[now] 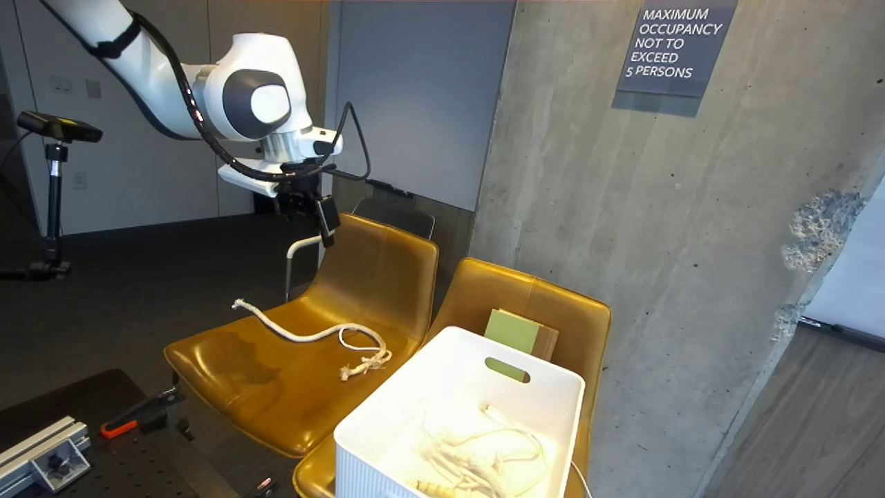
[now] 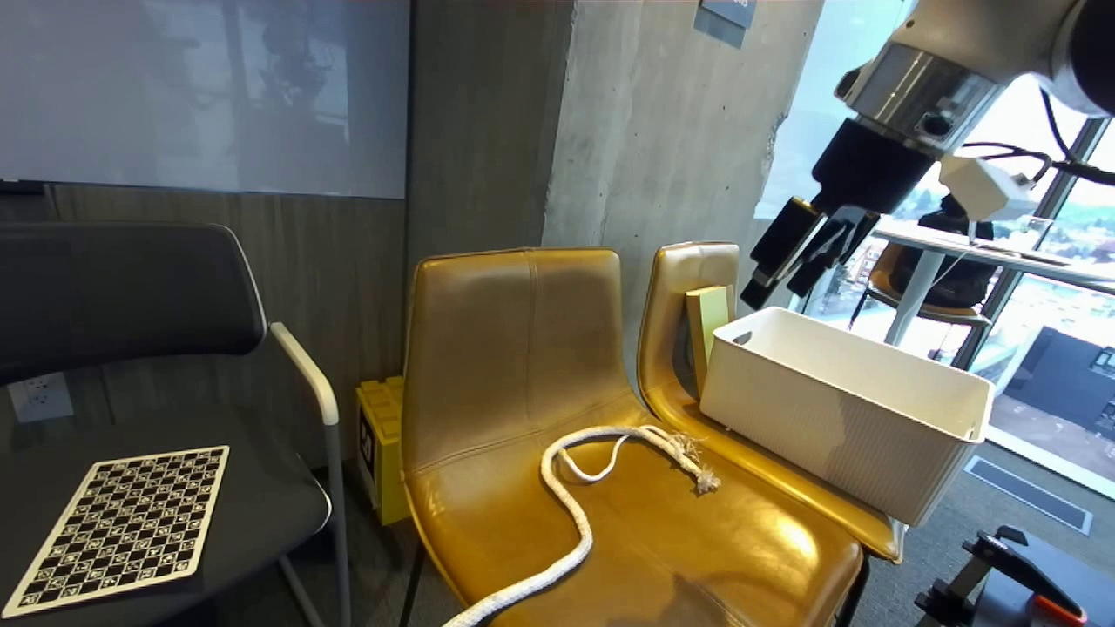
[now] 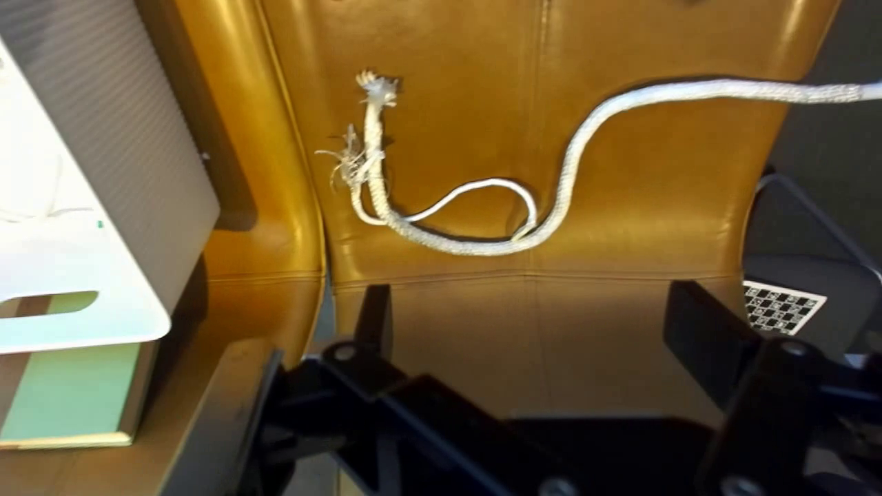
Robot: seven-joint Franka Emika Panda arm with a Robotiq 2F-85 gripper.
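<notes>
Hanging with jaws released and spread wide, in front of a tan chair (image 3: 475,324) in the wrist view, well apart from the white rope (image 3: 563,189). Lies in bends across the seat (image 3: 455,124), frayed near the side edge beside the white bin (image 2: 801,414), running out over the opposite side edge. Within that bin, on a second tan chair (image 2: 664,348), pale cords (image 1: 456,460); between bin and backrest (image 1: 581,325), a green book (image 1: 511,330), upright.
</notes>
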